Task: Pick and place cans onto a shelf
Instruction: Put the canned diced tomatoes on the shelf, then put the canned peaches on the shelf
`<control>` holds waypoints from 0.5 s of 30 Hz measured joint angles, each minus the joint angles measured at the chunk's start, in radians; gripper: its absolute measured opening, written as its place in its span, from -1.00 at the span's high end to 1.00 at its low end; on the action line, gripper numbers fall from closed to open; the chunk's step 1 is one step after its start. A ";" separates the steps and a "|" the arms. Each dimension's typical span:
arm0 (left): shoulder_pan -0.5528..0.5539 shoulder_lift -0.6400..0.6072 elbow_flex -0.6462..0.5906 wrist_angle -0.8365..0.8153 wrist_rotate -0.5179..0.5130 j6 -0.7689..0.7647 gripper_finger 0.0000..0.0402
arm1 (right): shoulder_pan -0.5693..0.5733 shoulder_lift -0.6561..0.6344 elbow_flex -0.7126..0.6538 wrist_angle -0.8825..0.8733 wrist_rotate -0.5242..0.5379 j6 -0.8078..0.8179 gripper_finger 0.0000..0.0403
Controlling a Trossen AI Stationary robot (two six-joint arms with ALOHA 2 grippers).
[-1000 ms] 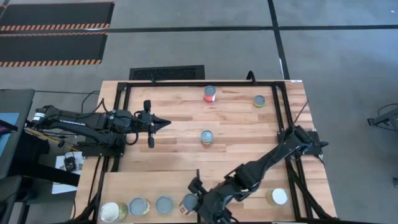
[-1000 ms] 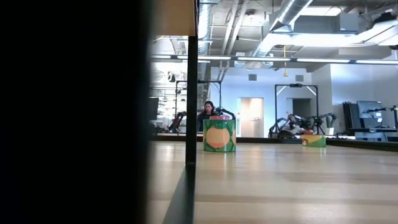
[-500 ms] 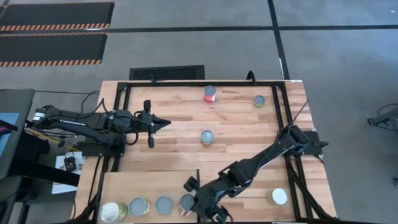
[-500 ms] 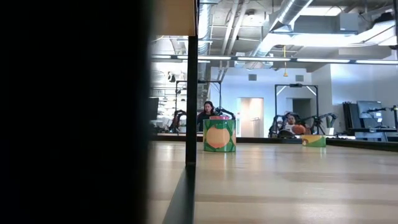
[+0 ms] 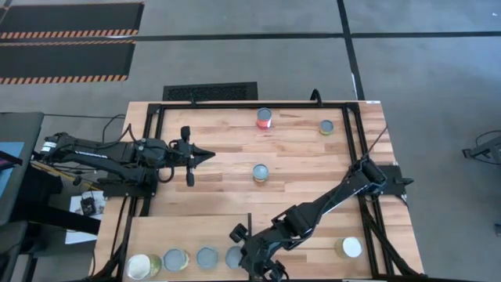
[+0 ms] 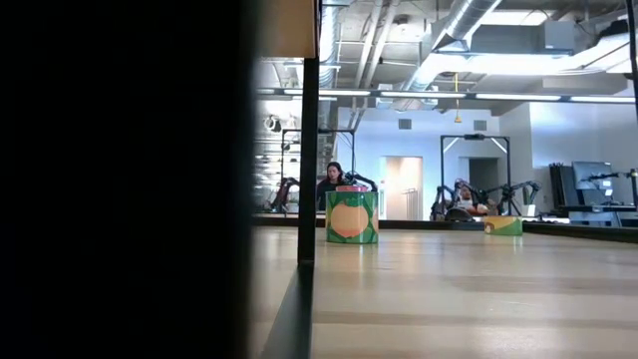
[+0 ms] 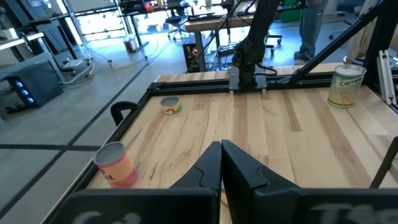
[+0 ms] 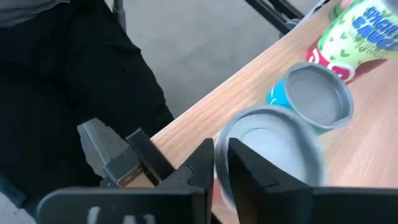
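Right arm, near edge of table: right gripper point(image 5: 254, 264) sits low over the front of the shelf point(image 5: 188, 231), just beside the fourth can point(image 5: 233, 256). This can stands upright at the end of a row along the shelf's front edge, next to the grey-topped can point(image 5: 207, 257), the green-labelled can point(image 5: 174, 260) and the wide white-topped can point(image 5: 138, 266).

Change over the last second: the fourth can's top was partly covered by the gripper. It now shows as a full grey disc, closer in line with its neighbours. The gripper has slid a little to the side of it. The wrist view puts the can right at the tool's tip, but I cannot tell whether the tool is let go or still clamped on the can.

Judgement: this can is set down or very nearly so. That would make four on the shelf. A clean withdrawal matters next, since the row is tight and a sideways brush could tip a neighbour.

Also near, toward the right side: a white-lidded can point(image 5: 350, 247).

Mid table: a lone can point(image 5: 261, 172) stands on the planks, untouched. The left gripper point(image 5: 205, 155) hangs level with it toward the left side, clenched on nothing, idle.

Far edge: red-labelled can point(image 5: 264, 118) and small yellow-green can point(image 5: 326, 127), well apart, both upright. At least three cans remain to fetch.
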 joint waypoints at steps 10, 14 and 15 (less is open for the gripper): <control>0.000 0.000 0.000 0.000 0.010 0.000 1.00 | 0.003 -0.016 -0.001 0.029 0.002 -0.034 0.42; 0.000 0.000 0.000 0.000 0.019 0.000 1.00 | 0.039 -0.085 -0.002 -0.020 0.122 -0.113 0.49; 0.000 0.000 0.000 0.000 0.019 0.001 1.00 | 0.049 -0.104 -0.001 -0.031 0.154 -0.125 0.55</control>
